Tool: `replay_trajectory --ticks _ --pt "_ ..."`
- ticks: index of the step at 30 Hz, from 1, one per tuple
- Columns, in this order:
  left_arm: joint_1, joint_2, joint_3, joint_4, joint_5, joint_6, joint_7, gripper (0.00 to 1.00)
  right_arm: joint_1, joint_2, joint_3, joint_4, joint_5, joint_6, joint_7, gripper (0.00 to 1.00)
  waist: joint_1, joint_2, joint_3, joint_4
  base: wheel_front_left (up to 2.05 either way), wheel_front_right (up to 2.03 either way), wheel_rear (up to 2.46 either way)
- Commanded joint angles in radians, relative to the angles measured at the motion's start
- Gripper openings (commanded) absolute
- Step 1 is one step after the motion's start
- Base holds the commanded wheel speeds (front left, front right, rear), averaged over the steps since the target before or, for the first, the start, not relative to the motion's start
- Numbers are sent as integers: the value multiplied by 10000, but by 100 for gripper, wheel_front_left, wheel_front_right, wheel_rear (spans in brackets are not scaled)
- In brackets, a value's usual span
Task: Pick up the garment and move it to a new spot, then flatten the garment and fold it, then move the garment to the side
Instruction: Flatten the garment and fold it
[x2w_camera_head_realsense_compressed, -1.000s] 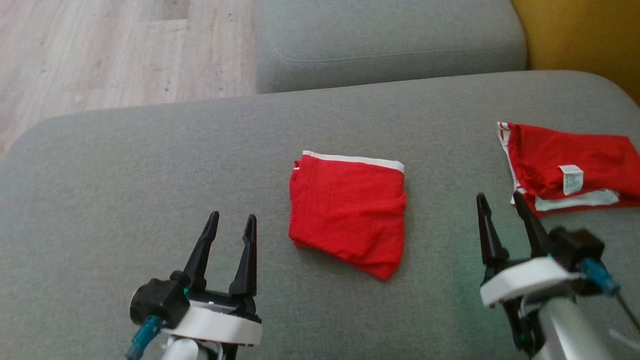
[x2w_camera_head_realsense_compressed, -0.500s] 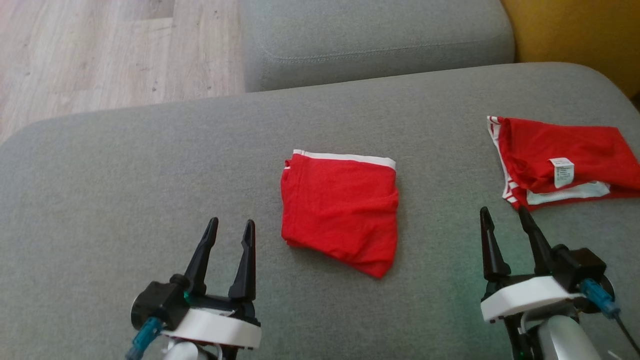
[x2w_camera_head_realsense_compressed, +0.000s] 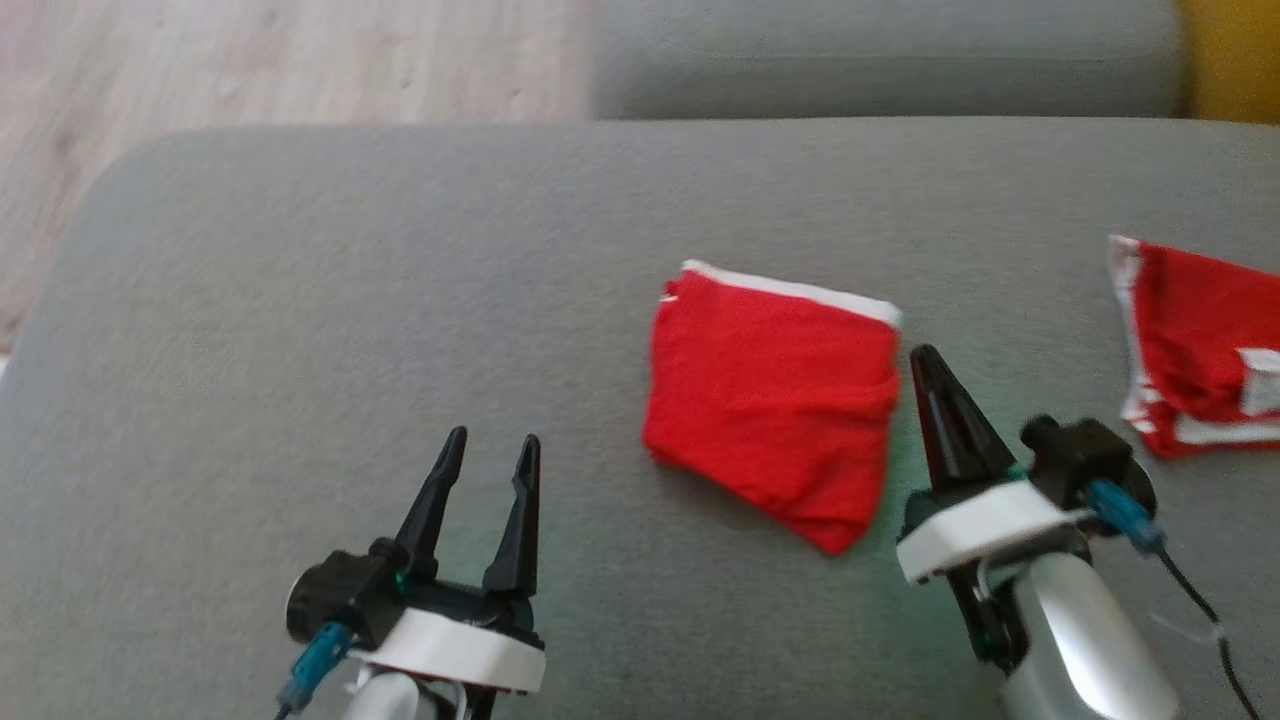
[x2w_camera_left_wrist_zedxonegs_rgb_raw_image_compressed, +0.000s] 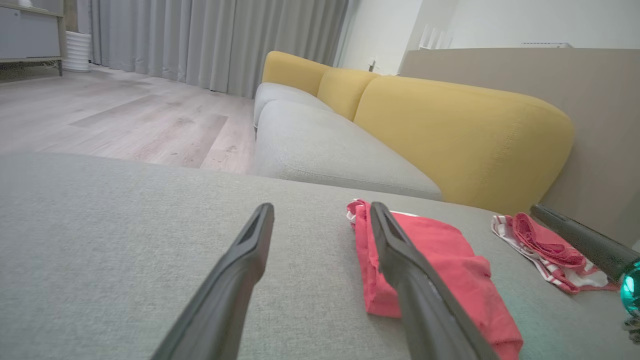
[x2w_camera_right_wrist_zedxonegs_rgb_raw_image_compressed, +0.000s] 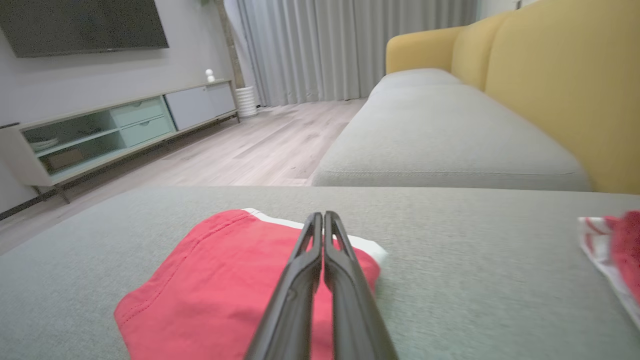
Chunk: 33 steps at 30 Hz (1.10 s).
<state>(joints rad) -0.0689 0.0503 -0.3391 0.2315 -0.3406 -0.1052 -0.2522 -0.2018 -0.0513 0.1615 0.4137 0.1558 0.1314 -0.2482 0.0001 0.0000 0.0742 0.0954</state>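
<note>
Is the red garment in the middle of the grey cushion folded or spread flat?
Folded. The red garment lies as a compact rectangle, and stacked layers show along its near edge.

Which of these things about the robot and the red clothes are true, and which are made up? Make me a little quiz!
1. The folded red garment lies on the grey cushion. True.
2. The right gripper has its fingers spread wide. False: they are pressed together, beside the garment's right edge.
3. The left gripper is open. True.
4. The left gripper is holding the folded red garment. False: it sits apart from it, on its left, with nothing between its fingers.
5. A striped red garment lies further right on the cushion. True.
</note>
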Motion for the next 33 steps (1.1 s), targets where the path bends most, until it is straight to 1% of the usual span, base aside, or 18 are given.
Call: replay_trajectory --ticks 1,5,12,14,18,24,29,33 --pt "-542 -1 178 -239 -33 40 -95 100 -611 9 353 126 -97 -7 -130 0 -1 0 431 596 0 0 0" --pt "-649 -1 137 -222 -34 73 -95 100 -1369 9 376 1555 -340 -7 59 0 -1 0 729 1056 0 0 0" --pt "-887 -1 -103 -201 -128 103 -95 100 -2769 -77 -297 4329 -685 -7 238 0 -1 0 976 1522 0 0 0" --pt "-957 -1 -206 -165 -165 124 -95 100 -3151 -92 -314 4686 -792 -7 115 0 -1 0 965 1613 0 0 0" --pt "-1012 -1 -282 -148 -256 177 -95 100 -3587 -35 -177 4622 -523 -7 -70 0 -1 0 897 1693 0 0 0" --pt "-1045 -1 -465 -162 -342 220 -95 100 -3887 5 1275 4366 318 -7 -129 0 -1 0 952 1973 0 0 0" --pt "-1098 -1 -532 -126 -369 217 -95 100 -4013 8 2610 5137 968 -7 -14 0 -1 0 1088 2240 0 0 0" --pt "-1118 -1 -501 -131 -390 246 -95 100 -4094 9 3635 5724 1168 -7 45 0 -1 0 1145 2306 0 0 0"
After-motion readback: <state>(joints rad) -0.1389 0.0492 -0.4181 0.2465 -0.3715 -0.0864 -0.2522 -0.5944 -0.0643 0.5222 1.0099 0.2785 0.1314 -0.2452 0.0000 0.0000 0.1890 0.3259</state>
